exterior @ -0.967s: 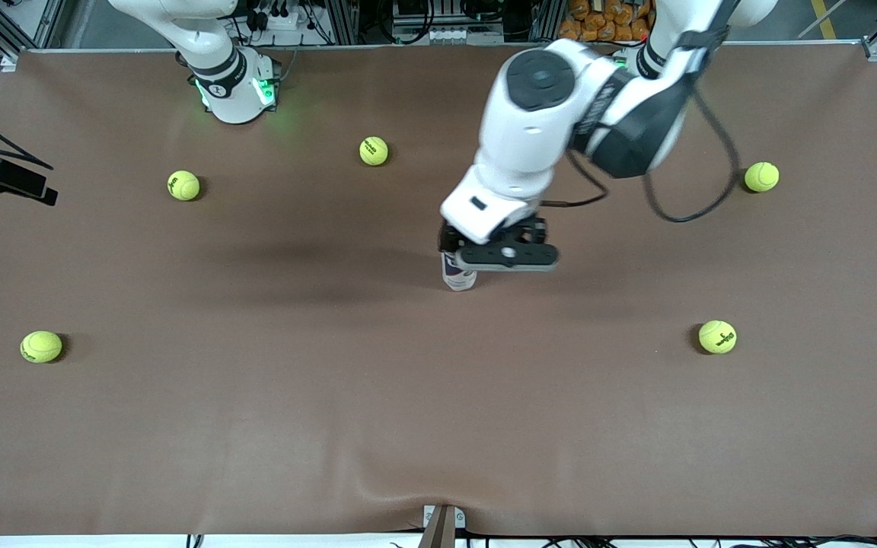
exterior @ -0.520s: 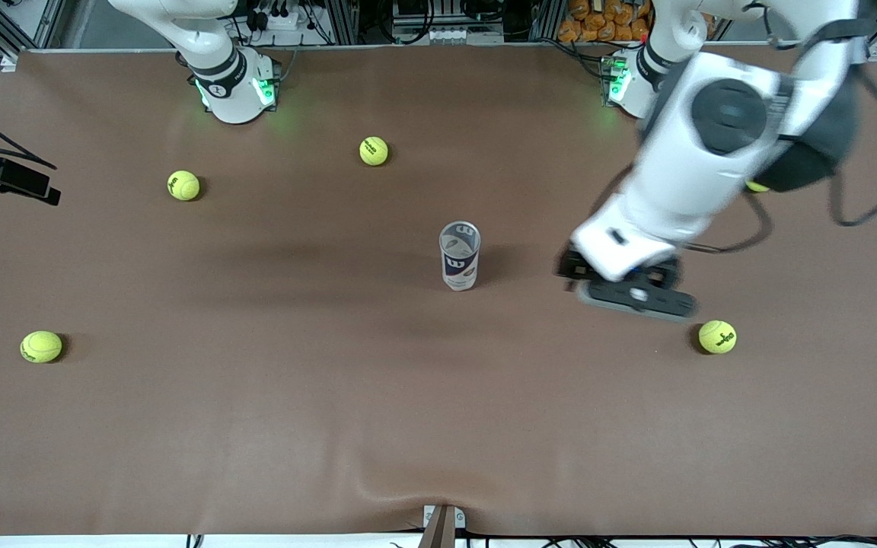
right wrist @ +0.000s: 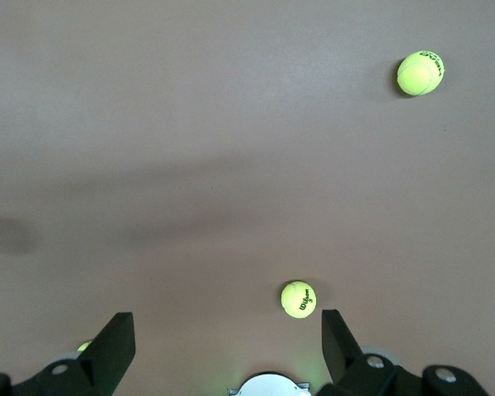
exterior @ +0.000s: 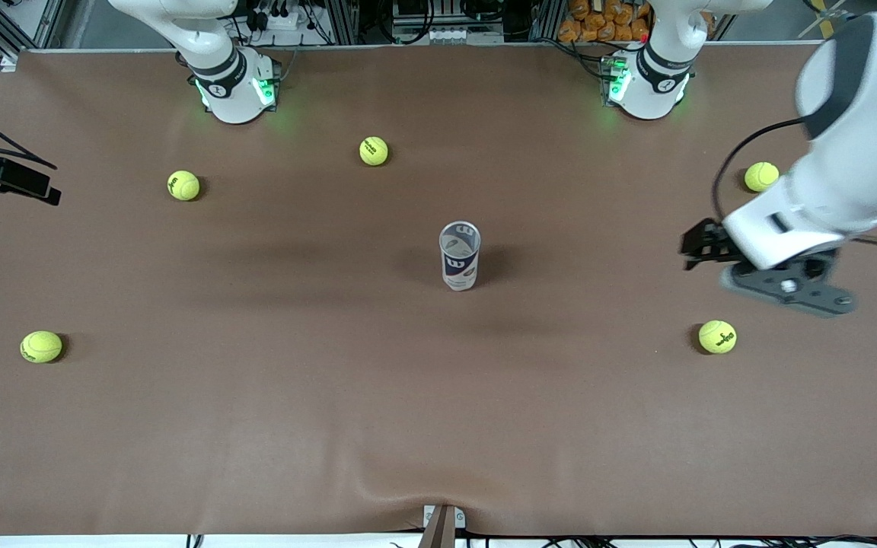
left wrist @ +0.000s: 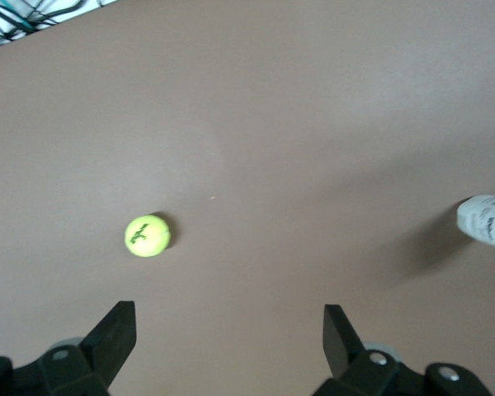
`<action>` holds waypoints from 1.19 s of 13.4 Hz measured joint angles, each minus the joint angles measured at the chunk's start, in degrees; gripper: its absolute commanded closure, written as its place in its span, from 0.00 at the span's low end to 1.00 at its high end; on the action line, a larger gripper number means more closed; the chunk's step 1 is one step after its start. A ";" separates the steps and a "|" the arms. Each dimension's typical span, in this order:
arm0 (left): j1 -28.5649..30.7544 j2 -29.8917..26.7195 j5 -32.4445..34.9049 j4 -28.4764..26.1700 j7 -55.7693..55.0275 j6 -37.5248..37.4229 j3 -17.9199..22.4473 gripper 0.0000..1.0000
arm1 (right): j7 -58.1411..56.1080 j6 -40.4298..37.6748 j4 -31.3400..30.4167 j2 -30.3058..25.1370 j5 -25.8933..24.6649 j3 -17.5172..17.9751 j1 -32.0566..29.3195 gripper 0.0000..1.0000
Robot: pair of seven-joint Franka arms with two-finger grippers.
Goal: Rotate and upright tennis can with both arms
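Retreating from the upright tennis can point(exterior: 460, 256) at frame centre, my left claw point(exterior: 777, 285) hangs wide, mid-right; right claw point(right wrist: 223, 351) wide, at the left edge. Uprighting looks finished; next, park arms.

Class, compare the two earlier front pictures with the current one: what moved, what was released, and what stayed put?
The left gripper, a second ago over the tennis can, has let go and swung away toward the left arm's end of the table; it hangs open there near a tennis ball. The can stays upright at mid-table. The balls have not moved, and the right arm waits, its gripper open.
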 measured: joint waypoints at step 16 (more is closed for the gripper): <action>2.45 -12.21 0.27 -1.91 5.10 -10.09 9.92 0.00 | 0.00 0.12 0.13 0.00 0.00 -0.24 -0.05 0.00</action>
